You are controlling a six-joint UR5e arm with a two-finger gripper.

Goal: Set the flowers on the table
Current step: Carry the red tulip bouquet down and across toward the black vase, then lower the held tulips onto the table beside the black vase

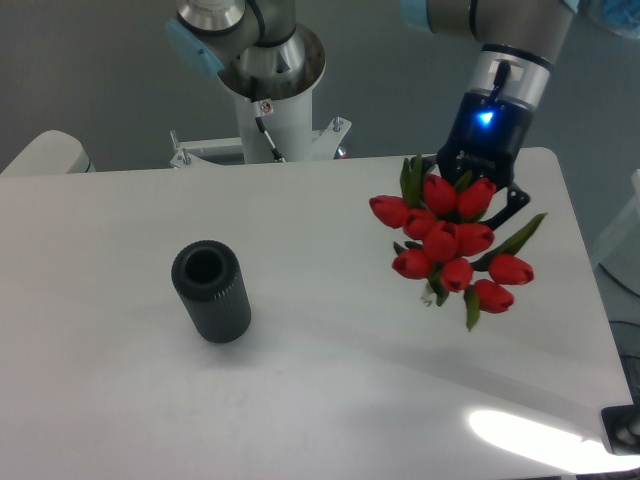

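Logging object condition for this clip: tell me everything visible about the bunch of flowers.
The flowers are a small bunch of about nine red tulips with green leaves and thin pale green stem ends poking out below. The blooms look closed and glossy, facing the camera. The bunch is at the right side of the table, apparently held up by the hand behind its top; the grip itself is hidden. It hangs in the air, off the table.

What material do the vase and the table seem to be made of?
The vase: probably matte dark plastic or rubber; its wall is finely ribbed and shows no shine. The table: a glossy white top, perhaps laminate or coated board; it reflects a bright light patch near the right front corner. The exact materials cannot be confirmed.
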